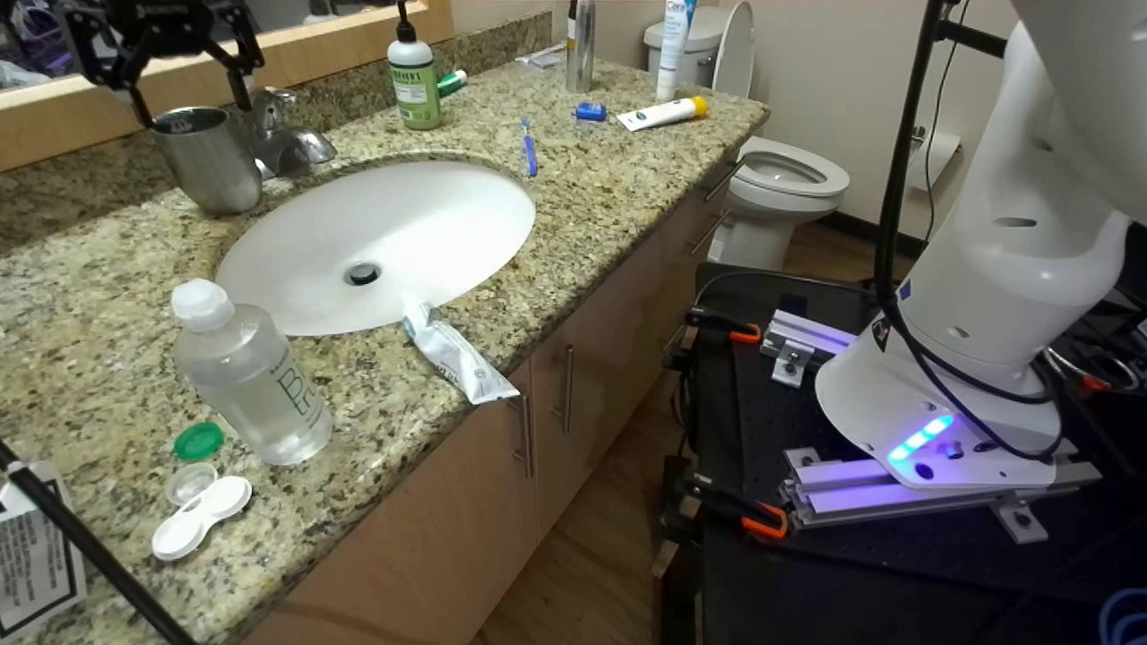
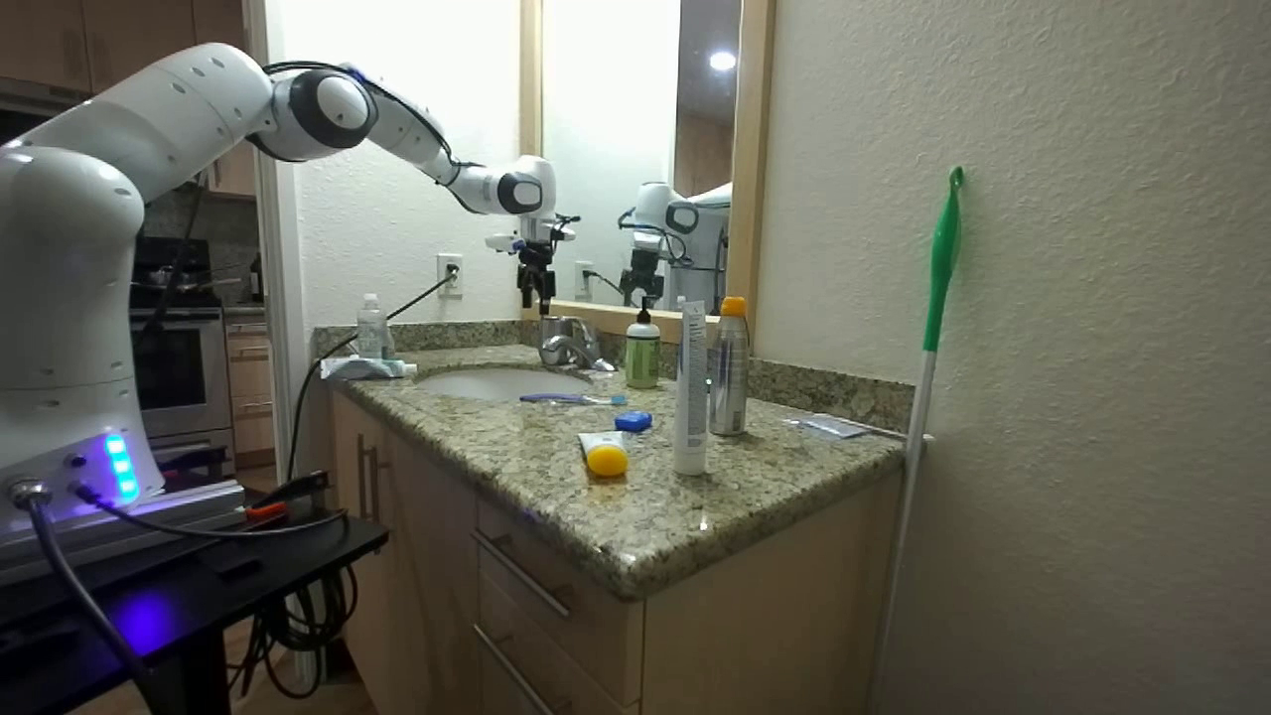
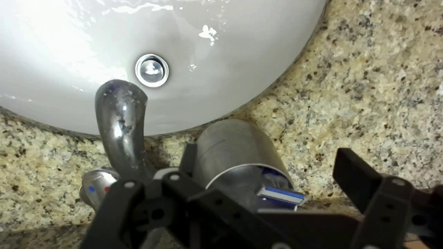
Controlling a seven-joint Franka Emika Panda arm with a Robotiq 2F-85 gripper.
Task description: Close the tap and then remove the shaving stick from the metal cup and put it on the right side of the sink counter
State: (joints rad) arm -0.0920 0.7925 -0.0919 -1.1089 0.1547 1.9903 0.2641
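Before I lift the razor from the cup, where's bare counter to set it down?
Bare granite between toothbrush, basin and front edge; also between upright white tube and counter's corner. Crowded: around spray can, yellow-capped tube and blue box.

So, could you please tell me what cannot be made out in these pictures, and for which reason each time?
Razor, wrist view: its handle cannot be followed to its end; the cup and the gripper hide it.
Tap handle, wrist view: partly covered by the gripper.
Printed label, in an exterior view: cut off by the left edge, crossed by a cable; words too small.
Pump bottle, in an exterior view: small print unreadable.
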